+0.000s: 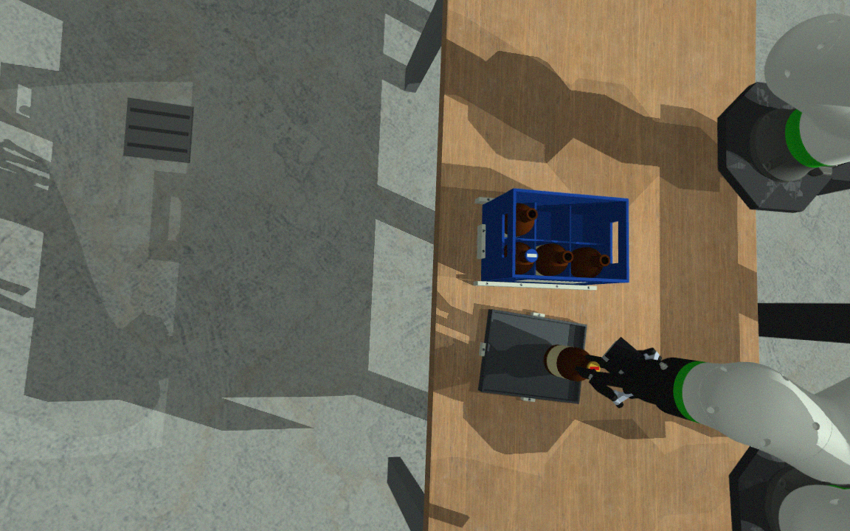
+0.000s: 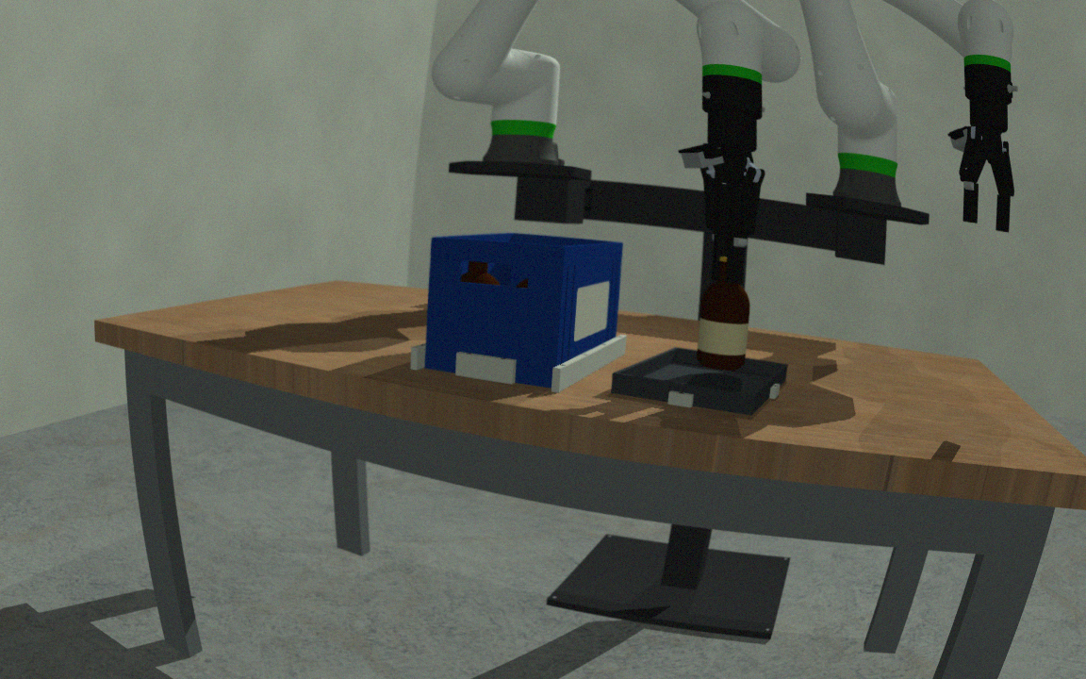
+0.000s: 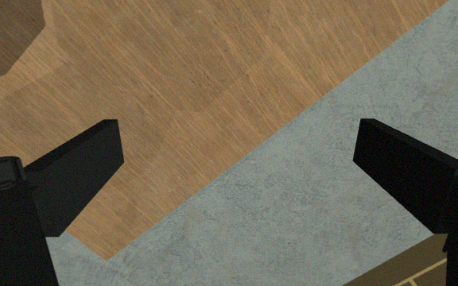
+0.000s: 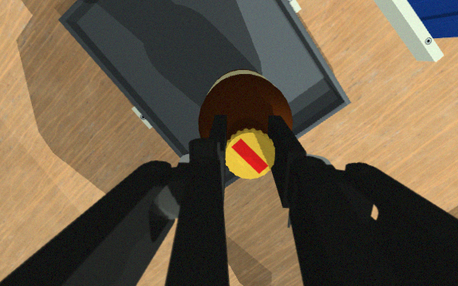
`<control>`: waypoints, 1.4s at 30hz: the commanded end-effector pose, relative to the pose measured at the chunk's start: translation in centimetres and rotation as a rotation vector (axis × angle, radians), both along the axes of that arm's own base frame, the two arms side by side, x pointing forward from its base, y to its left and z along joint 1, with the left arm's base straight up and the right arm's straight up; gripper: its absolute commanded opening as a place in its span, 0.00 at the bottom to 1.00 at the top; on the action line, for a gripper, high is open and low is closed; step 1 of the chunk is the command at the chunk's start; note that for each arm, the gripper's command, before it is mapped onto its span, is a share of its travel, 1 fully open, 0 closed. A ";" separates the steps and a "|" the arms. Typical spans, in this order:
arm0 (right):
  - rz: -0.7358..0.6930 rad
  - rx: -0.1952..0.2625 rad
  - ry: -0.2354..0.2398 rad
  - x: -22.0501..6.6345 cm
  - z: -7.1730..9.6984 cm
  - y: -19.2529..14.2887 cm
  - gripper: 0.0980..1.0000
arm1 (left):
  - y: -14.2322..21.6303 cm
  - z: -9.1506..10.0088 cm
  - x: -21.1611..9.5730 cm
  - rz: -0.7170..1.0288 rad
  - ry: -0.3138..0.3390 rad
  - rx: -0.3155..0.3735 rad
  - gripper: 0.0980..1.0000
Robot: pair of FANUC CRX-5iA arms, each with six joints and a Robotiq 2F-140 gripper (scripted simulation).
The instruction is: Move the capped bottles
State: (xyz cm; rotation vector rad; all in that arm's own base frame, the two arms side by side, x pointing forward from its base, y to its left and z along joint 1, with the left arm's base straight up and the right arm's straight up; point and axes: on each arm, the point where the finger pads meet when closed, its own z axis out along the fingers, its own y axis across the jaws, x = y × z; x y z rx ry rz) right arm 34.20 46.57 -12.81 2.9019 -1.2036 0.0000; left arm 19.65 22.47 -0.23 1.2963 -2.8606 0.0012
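The right gripper (image 1: 588,369) (image 2: 729,244) (image 4: 246,134) has a brown bottle (image 1: 569,363) (image 2: 723,333) (image 4: 249,95) by its neck, at the tray.

The big wood table (image 1: 692,39) (image 2: 910,396) (image 3: 213,79) (image 4: 372,151) holds a blue crate (image 1: 569,195) (image 2: 487,338) (image 4: 456,24) and, near it, a dark tray (image 1: 513,379) (image 2: 648,389) (image 4: 293,48). Both sit flat. Four brown bottles stand in the crate: three open bottles (image 1: 522,221) (image 1: 552,259) (image 1: 588,262) (image 2: 478,274) and one blue-capped bottle (image 1: 519,259) (image 2: 522,283) in a corner spot. The left gripper (image 2: 985,223) (image 3: 239,141) hangs high, far from the crate, with its fingers wide apart. The right gripper's fingers are clamped on the held bottle, which is upright over one end of the tray; I cannot tell if its bottom touches. Its small yellow cap (image 1: 593,366) (image 2: 723,258) (image 4: 250,153) has a red stripe.
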 end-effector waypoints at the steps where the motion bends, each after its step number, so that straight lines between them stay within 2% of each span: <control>1: 0.000 0.002 -0.001 0.0 0.0 0.1 0.00 | 0.1 0.0 0.0 0.000 -0.001 0.001 1.00; 42: 0.000 0.002 -0.001 0.0 -1.2 0.1 0.00 | 0.1 0.0 0.0 0.000 -0.001 0.001 1.00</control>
